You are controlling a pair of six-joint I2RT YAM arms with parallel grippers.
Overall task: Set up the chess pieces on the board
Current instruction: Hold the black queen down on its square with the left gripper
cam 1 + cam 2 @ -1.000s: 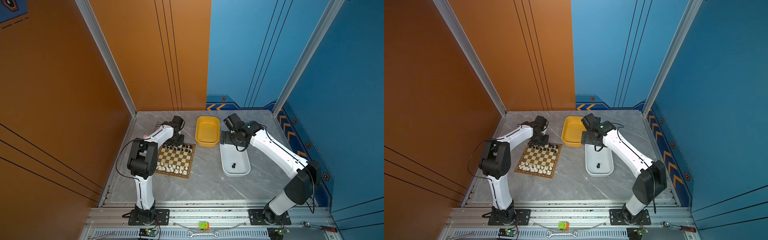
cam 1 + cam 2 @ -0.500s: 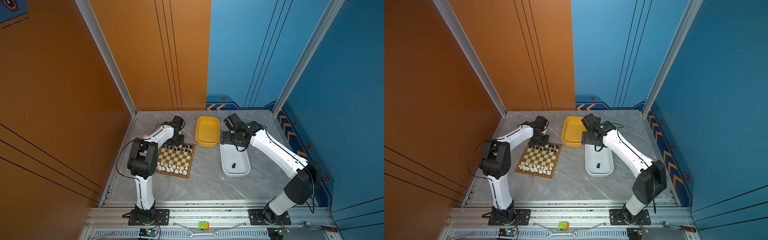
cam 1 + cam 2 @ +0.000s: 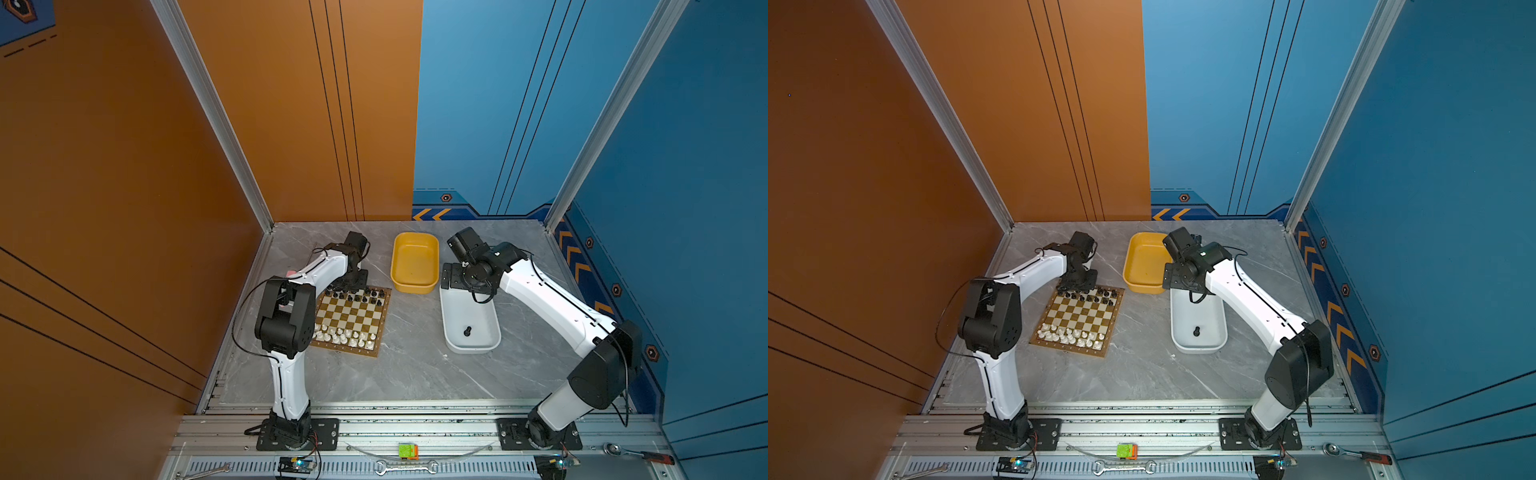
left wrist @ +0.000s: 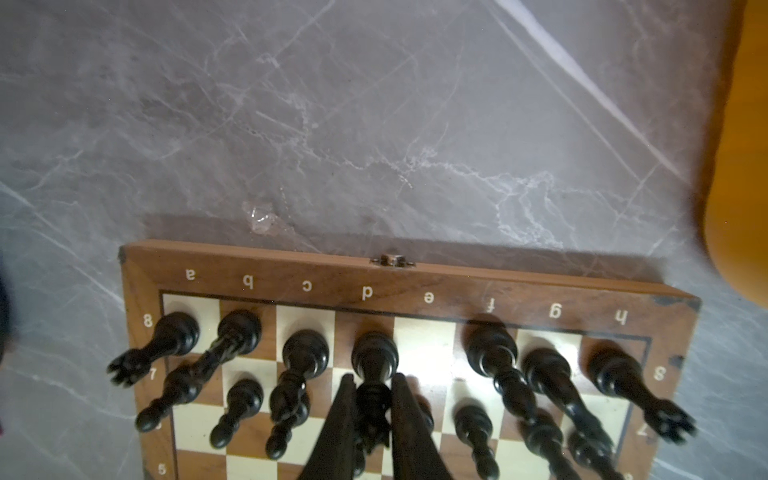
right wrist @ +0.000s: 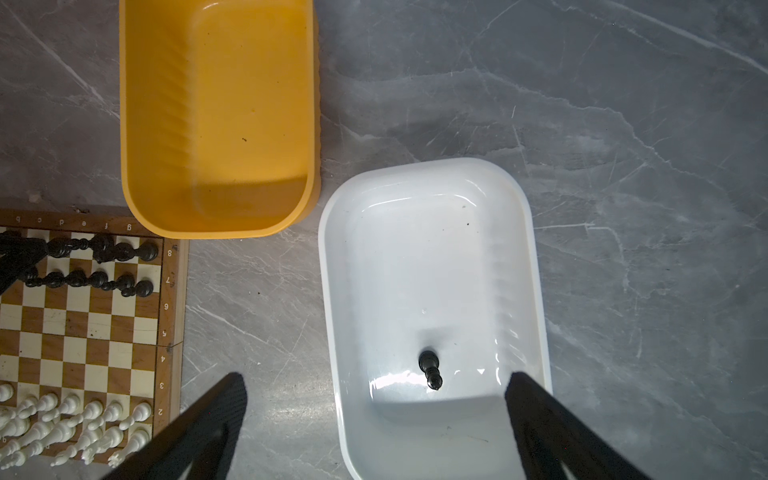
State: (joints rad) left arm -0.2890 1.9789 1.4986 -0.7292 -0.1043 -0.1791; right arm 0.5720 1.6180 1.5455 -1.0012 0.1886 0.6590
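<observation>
The board point(image 3: 353, 318) point(image 3: 1079, 318) lies left of centre. Black chess pieces point(image 3: 355, 296) fill its far two rows except the e8 square, and white ones point(image 3: 343, 336) its near two. My left gripper point(image 4: 371, 378) hangs over the far row point(image 3: 351, 284), shut on the head of a black crowned piece point(image 4: 374, 353). That piece stands upright on the d8 square. One more black piece point(image 5: 430, 370) point(image 3: 467, 331) stands in the white tub point(image 5: 519, 291). My right gripper point(image 5: 376, 380) hovers open over that tub's far end point(image 3: 457, 282) with nothing between its fingers.
An empty yellow tub point(image 3: 414, 262) point(image 5: 216, 124) sits just behind the board's right corner, close to the white tub point(image 3: 471, 320). Orange and blue walls close in the left, back and right. A wrench point(image 3: 405, 468) and a ratchet point(image 3: 636, 453) lie on the front rail.
</observation>
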